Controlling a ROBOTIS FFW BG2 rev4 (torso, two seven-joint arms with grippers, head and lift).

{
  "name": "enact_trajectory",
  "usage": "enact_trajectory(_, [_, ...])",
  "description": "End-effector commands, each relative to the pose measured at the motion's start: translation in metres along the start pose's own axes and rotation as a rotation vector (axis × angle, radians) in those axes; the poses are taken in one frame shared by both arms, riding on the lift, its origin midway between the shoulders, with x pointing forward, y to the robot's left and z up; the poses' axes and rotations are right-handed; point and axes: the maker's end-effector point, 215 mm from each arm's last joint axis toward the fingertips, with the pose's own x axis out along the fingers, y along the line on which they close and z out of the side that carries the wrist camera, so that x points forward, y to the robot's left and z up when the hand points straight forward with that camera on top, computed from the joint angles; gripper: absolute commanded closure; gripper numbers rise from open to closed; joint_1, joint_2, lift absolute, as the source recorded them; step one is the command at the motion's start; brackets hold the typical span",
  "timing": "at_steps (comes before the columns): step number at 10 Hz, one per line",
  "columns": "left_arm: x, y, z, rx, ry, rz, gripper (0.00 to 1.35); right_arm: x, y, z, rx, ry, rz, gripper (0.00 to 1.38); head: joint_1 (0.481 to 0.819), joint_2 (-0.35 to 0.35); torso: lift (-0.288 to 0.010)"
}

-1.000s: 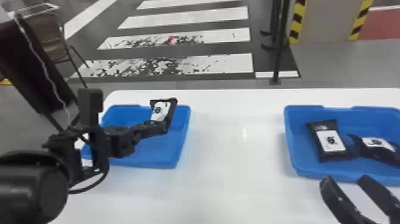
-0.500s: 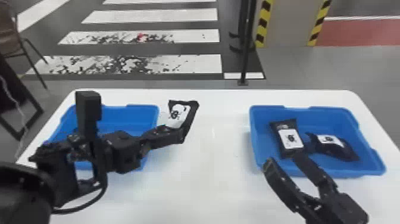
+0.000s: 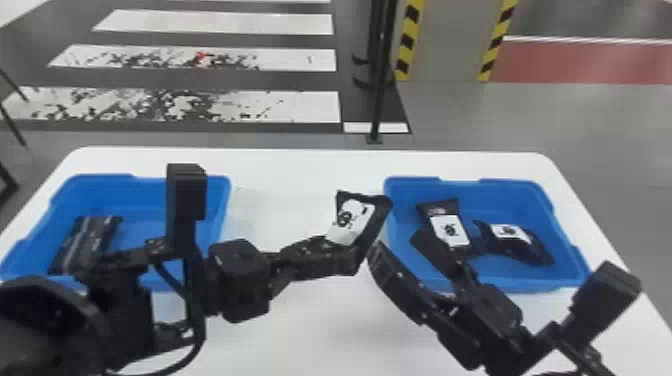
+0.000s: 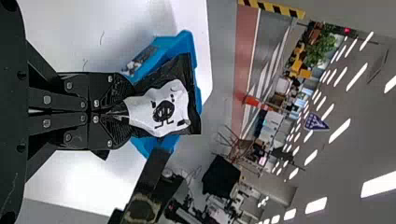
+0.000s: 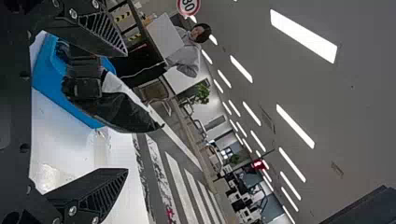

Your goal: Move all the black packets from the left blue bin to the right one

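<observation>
"Status?"
"Left hand (image 3: 350, 255) is clamped tight on a black packet (image 3: 354, 220), near the right bin (image 3: 505, 192), nine o'clock side."
"Right hand (image 3: 398, 243)?"
"Gapes wide, holds nothing, seven to eight o'clock of that bin."
"Rest?"
"Right bin has one packet (image 3: 447, 230) at ten o'clock, another packet (image 3: 517, 245) at four. Left bin (image 3: 145, 200) has black packaging (image 3: 90, 242) at nine o'clock, count unclear. White worktop (image 3: 300, 175) under both."

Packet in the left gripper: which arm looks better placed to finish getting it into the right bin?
Probably the left: its gripper already holds the packet beside the right bin. The right gripper is open and empty.
</observation>
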Motion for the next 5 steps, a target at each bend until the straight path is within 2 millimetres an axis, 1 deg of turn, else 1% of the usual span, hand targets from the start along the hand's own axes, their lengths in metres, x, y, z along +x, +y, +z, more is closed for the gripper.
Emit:
enact_trajectory(1, [0.015, -0.027, -0.008, -0.017, 0.020, -0.077, 1.21, 0.011, 0.004, 0.005, -0.002, -0.009, 0.029, 0.15, 0.695, -0.064, -0.185])
enact_trajectory(2, [0.022, -0.037, -0.010, -0.020, 0.031, -0.104, 1.21, 0.016, 0.009, 0.007, -0.009, -0.010, 0.047, 0.15, 0.695, -0.085, -0.185])
enact_trajectory(3, [0.026, -0.044, -0.011, -0.026, 0.030, -0.125, 1.21, 0.021, 0.010, 0.003, -0.008, 0.001, 0.054, 0.17, 0.695, -0.101, -0.185])
enact_trajectory(4, [0.027, -0.047, -0.009, -0.020, 0.028, -0.134, 1.21, 0.023, 0.009, 0.002, -0.005, 0.000, 0.056, 0.62, 0.695, -0.107, -0.185])
enact_trajectory(5, [0.027, -0.047, -0.010, -0.022, 0.029, -0.134, 1.21, 0.022, 0.007, 0.012, -0.027, -0.040, 0.050, 1.10, 0.695, -0.110, -0.185])
